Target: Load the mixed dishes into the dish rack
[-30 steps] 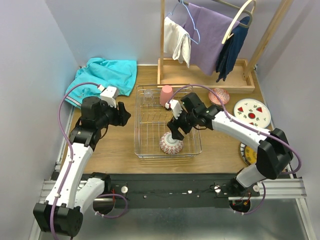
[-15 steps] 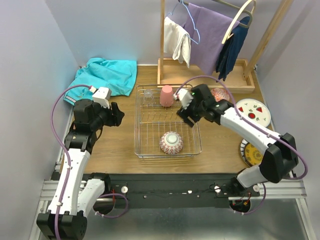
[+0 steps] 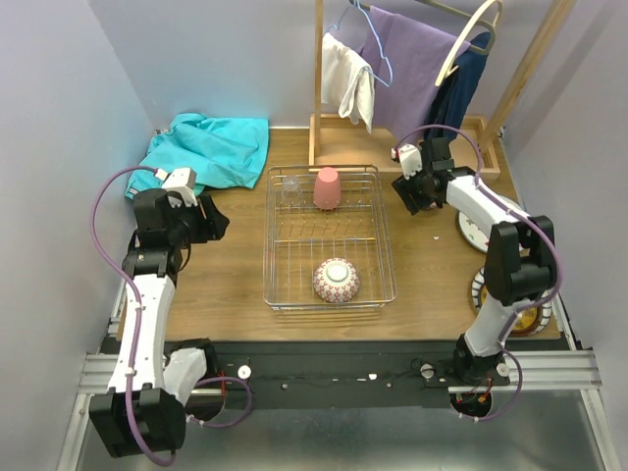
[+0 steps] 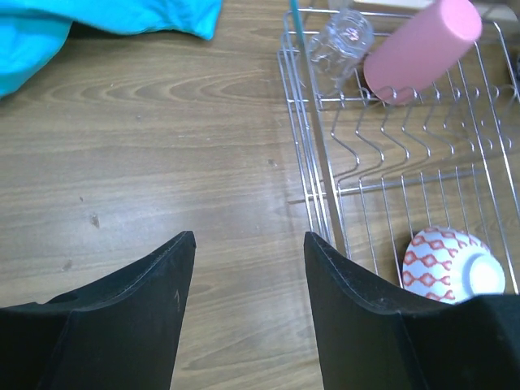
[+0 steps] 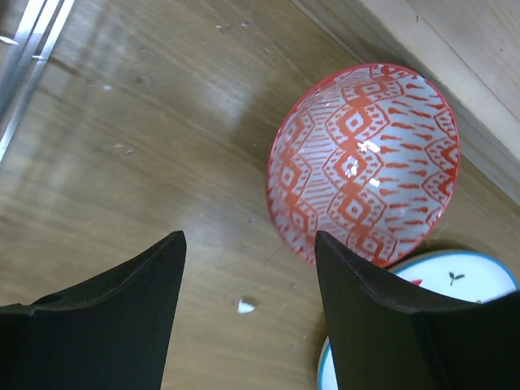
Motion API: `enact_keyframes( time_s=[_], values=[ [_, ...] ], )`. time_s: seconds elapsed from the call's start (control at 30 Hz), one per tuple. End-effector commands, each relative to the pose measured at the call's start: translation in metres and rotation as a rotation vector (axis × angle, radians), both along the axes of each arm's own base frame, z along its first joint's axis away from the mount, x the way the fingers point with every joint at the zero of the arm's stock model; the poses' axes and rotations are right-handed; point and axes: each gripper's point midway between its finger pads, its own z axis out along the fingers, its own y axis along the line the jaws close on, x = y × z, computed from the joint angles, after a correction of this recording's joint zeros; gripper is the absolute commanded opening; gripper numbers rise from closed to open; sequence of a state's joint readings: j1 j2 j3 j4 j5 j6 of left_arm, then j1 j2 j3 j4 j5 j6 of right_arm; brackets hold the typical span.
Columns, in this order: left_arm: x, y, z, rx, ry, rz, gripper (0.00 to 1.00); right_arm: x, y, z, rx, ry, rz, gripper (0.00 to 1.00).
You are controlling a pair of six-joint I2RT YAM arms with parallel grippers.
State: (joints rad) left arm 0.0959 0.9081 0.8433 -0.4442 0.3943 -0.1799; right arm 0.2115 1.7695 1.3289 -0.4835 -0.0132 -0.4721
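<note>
Red-patterned bowl [image 5: 366, 162] at upper right is next: the right gripper [image 5: 248, 244], jaws apart and empty, has swung there from the dish rack [image 3: 294, 250], leaving an upturned bowl [image 3: 336, 280] inside. The left gripper [image 4: 248, 240] is likewise spread, holding nothing.

Quick tally. One dish rack [image 3: 329, 235], one pink cup [image 3: 327, 187], one small clear glass [image 3: 291, 193]. Two patterned bowls: first bowl [image 3: 336, 281] in the rack, second bowl [image 5: 363, 158] out on the tabletop [image 3: 226, 285]. One white plate [image 5: 431, 272] for sure; striped-rim plates [image 3: 478, 288] mostly hidden behind the right arm [image 3: 515, 270], so no solid count there. Two grippers: left gripper [image 4: 248, 237], right gripper [image 5: 248, 236]. One wooden clothes rack [image 3: 319, 88], three hanging garments [image 3: 412, 74], one teal cloth [image 3: 211, 147].
</note>
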Motion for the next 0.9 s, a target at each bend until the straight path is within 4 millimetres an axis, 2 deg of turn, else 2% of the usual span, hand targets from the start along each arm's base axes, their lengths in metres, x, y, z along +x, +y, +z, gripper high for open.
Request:
enact_keyframes(
  time_s=[0.0,0.07,0.13,0.2,0.23,0.37,0.43,0.5,0.53,0.57,0.63,0.67,0.7,0.73,0.77,0.8,0.87],
  values=[
    [0.011,0.012,0.009,-0.095,0.000,0.068,0.65,0.035,-0.011,-0.008,-0.030,-0.036,0.009,0.72],
    [0.014,0.021,0.010,-0.102,0.002,0.097,0.65,0.045,-0.017,-0.010,-0.031,-0.040,-0.003,0.72],
    [0.014,0.026,0.009,-0.104,0.010,0.113,0.65,0.051,-0.022,-0.024,-0.039,-0.023,-0.010,0.71],
    [0.014,0.031,0.008,-0.104,0.015,0.128,0.65,0.060,-0.026,-0.024,-0.038,-0.029,-0.011,0.66],
    [0.014,0.032,0.007,-0.105,0.018,0.133,0.65,0.060,-0.025,-0.031,-0.031,-0.013,-0.001,0.61],
    [0.014,0.037,0.007,-0.110,0.019,0.148,0.65,0.059,-0.024,-0.035,-0.032,0.011,0.041,0.43],
    [0.015,0.036,0.006,-0.117,0.016,0.149,0.65,0.055,-0.022,-0.035,-0.035,0.018,0.074,0.35],
    [0.016,0.035,0.009,-0.123,0.003,0.146,0.65,0.051,-0.022,-0.027,-0.042,0.009,0.091,0.24],
    [0.016,0.035,0.007,-0.129,0.007,0.147,0.65,0.046,-0.022,-0.028,-0.039,0.018,0.098,0.21],
    [0.016,0.034,0.006,-0.138,0.008,0.148,0.65,0.041,-0.022,-0.022,-0.041,0.023,0.105,0.13],
    [0.016,0.032,0.004,-0.151,0.005,0.141,0.65,0.033,-0.024,-0.017,-0.043,0.034,0.102,0.03],
    [0.016,0.031,0.002,-0.160,0.006,0.142,0.65,0.022,-0.025,-0.020,-0.045,0.066,0.102,0.01],
    [0.017,0.030,0.004,-0.166,-0.004,0.138,0.65,0.016,-0.025,-0.006,-0.038,0.048,0.095,0.00],
    [0.015,0.027,0.002,-0.177,-0.003,0.127,0.65,0.011,-0.026,0.000,-0.032,0.049,0.091,0.00],
    [0.015,0.025,0.000,-0.182,-0.002,0.123,0.65,-0.003,-0.027,0.000,-0.030,0.077,0.086,0.00],
    [0.015,0.024,0.000,-0.193,-0.008,0.124,0.65,-0.010,-0.027,0.019,-0.015,0.049,0.075,0.00],
    [0.013,0.021,-0.008,-0.204,0.002,0.123,0.65,-0.035,-0.024,0.034,0.018,0.067,0.080,0.00]
  ],
)
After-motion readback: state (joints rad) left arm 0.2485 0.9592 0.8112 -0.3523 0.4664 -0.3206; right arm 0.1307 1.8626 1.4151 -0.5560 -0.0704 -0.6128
